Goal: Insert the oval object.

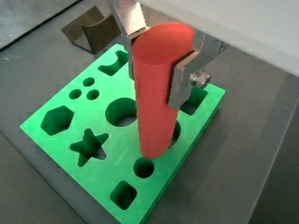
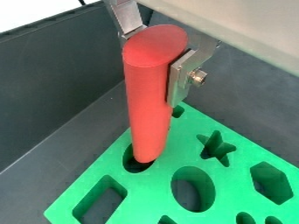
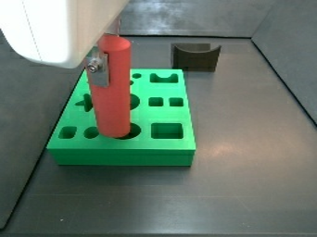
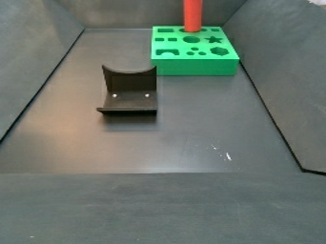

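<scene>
The oval object (image 1: 156, 96) is a long, smooth red rod, held upright. My gripper (image 1: 158, 54) is shut on its upper end, with one silver finger (image 1: 184, 77) on each side. The rod's lower end is just above an oval hole in the green block (image 1: 70, 122), near the block's edge. Both wrist views show this: the rod (image 2: 149, 96), gripper (image 2: 155, 54) and green block (image 2: 222, 188). In a side view the rod (image 3: 114, 88) hangs just above the block (image 3: 124, 146) under my gripper (image 3: 99, 63). In a side view the rod (image 4: 193, 13) is held just above the block (image 4: 193, 52); the gripper is out of frame there.
The green block has several other shaped holes, among them a star (image 1: 89, 144) and a hexagon (image 1: 54, 121). The dark fixture (image 3: 196, 56) with a curved notch stands on the floor apart from the block, and shows in a side view (image 4: 128, 93). Dark walls enclose the floor.
</scene>
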Controlling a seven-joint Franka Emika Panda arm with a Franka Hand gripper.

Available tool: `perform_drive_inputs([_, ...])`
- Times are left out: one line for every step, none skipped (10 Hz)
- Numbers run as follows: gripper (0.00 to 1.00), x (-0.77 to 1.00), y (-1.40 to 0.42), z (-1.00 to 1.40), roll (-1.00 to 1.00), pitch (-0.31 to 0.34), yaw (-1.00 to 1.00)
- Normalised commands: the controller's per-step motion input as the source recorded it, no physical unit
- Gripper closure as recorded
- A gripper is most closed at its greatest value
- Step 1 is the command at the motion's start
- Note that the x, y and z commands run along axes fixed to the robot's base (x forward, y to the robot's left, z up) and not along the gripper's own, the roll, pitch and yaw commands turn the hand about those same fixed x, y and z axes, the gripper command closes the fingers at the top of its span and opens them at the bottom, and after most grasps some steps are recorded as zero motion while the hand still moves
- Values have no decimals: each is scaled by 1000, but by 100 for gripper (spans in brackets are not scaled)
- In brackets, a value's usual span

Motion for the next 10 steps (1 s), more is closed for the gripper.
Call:
perform_drive_inputs([100,143,0,-34,-90,0,-31])
perform_drive_inputs([100,220,0,-31,-63,0,-77])
perform_drive_inputs([100,66,23,-223,-261,-177,-86])
perform_drive_inputs([100,0,0,-149,-280,-230,-46])
perform_drive_inputs([100,14,0,-174,-260,-171,-37])
perform_drive_inputs([100,0,0,-266,-243,-203,-49])
perform_drive_inputs([100,0,0,-297,-227,-284,-31])
perform_drive_inputs([100,0,0,-243,-174,-279,0])
perform_drive_inputs([100,0,0,-57,-159,-214,0])
perform_drive_inputs([100,-31,0,-46,-93,-161,0])
